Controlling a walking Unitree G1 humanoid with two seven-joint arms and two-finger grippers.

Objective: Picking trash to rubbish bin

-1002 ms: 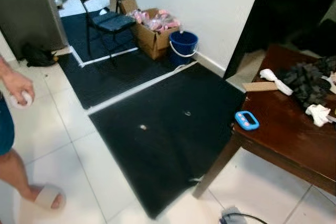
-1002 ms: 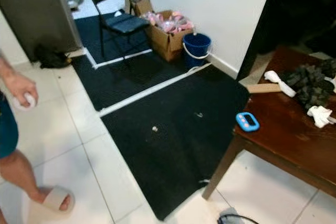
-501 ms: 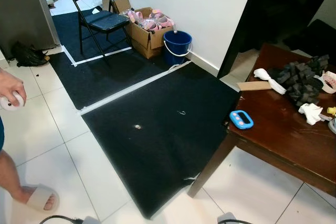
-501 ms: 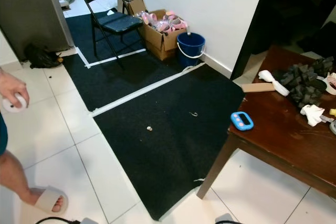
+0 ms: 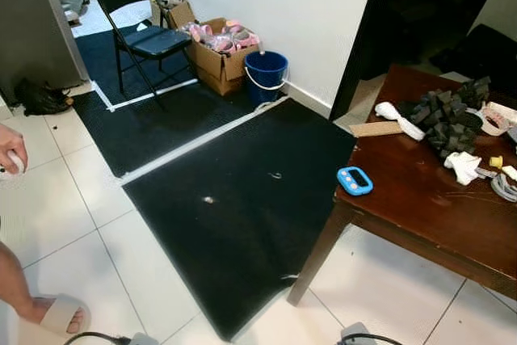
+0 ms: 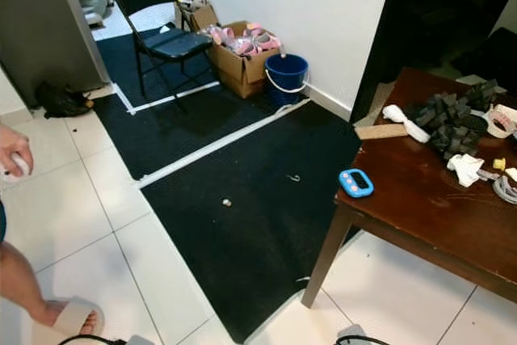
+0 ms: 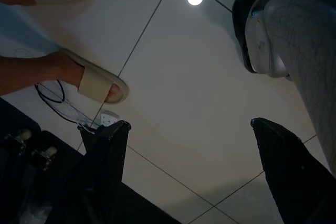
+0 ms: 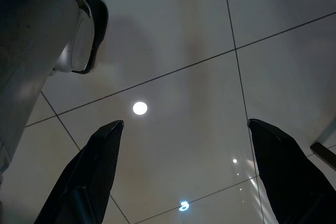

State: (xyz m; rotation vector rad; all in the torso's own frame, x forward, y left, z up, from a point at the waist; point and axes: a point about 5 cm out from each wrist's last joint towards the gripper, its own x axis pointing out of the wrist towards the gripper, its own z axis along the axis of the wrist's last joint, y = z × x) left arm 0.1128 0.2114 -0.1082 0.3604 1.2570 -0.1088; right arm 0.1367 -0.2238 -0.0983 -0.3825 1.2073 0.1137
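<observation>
Black fingers of the left gripper (image 7: 191,177) stand spread wide apart, holding nothing, hanging over pale floor tiles (image 7: 173,82). Beside it in the left wrist view are a person's two feet in light slippers (image 7: 97,85), a thin cable (image 7: 58,98) and a white plug block on the floor. The right gripper (image 8: 184,174) is likewise spread, empty, above glossy tiles that reflect ceiling lamps; a silver robot leg (image 8: 31,51) shows at the edge of that view.

Outward, in the head views: a large black mat (image 5: 242,199) lies ahead on the white floor, edged with white tape on its far side. On the mat, well apart from both grippers, sit two bits of trash: a small pale scrap (image 5: 208,199) nearer the left, and a small curled piece (image 5: 275,175) farther right. Beyond the mat, against the white wall, stands a blue bucket (image 5: 266,76), just beside a cardboard box (image 5: 216,58) full of pink items. Left of the box is a black folding chair (image 5: 144,34) on a second dark mat.

Right: a brown wooden table (image 5: 420,199) carrying a blue timer (image 5: 354,180) near its left edge, a dark grey clump (image 5: 443,115), white crumpled pieces and a strip of cardboard.

Far left edge: a person's hand (image 5: 10,147) holding a white object.
</observation>
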